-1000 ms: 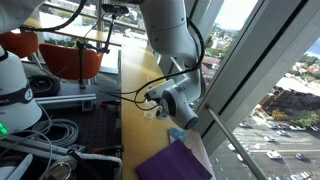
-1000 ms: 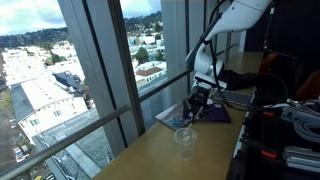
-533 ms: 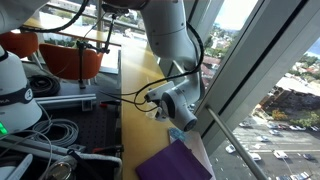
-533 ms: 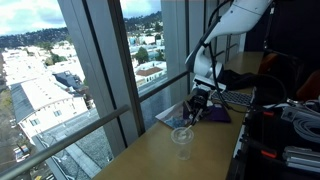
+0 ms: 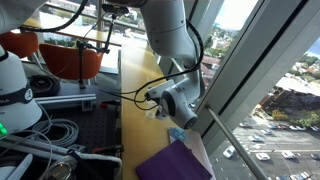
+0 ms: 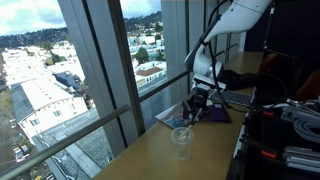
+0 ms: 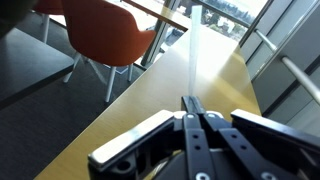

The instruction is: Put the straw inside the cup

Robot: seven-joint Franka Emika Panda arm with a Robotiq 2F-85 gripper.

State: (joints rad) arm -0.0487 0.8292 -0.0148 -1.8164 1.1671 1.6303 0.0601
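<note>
1. Straw (image 7: 190, 65): held in the gripper (image 7: 195, 108). In the wrist view the two fingers are pressed together on its near end. The rest of the straw runs straight out ahead of the fingertips, pale and thin, over the table (image 7: 130, 120).
2. Change: across the last half second neither exterior view shows any discernible shift of the arm, the gripper or the load. Against the picture a second back, the cup (image 6: 181, 141) appears to sit very slightly differently. The difference is too small to confirm.
3. Judgement on item 2: the arm appears to be in a pause or a very slow fine approach, not a large transfer. The grip looks unchanged and secure.
4. Cup: stands upright on the table (image 6: 140, 165) near the window, just below and ahead of the gripper (image 6: 194, 106). It does not appear in the wrist view.
5. Straw tip: the straw shows in the second exterior view as a pale line running down to the cup. Whether it has reached the rim or entered the cup cannot be told.
6. Surroundings: a purple sheet (image 6: 217, 114) lies on the table behind the gripper, apart from the cup. An orange chair (image 7: 110, 35) stands beyond the table edge.
7. Task status: judged not complete. The straw is not yet released, and its free end needs lining up over the mouth of the light cup, which could tip.
</note>
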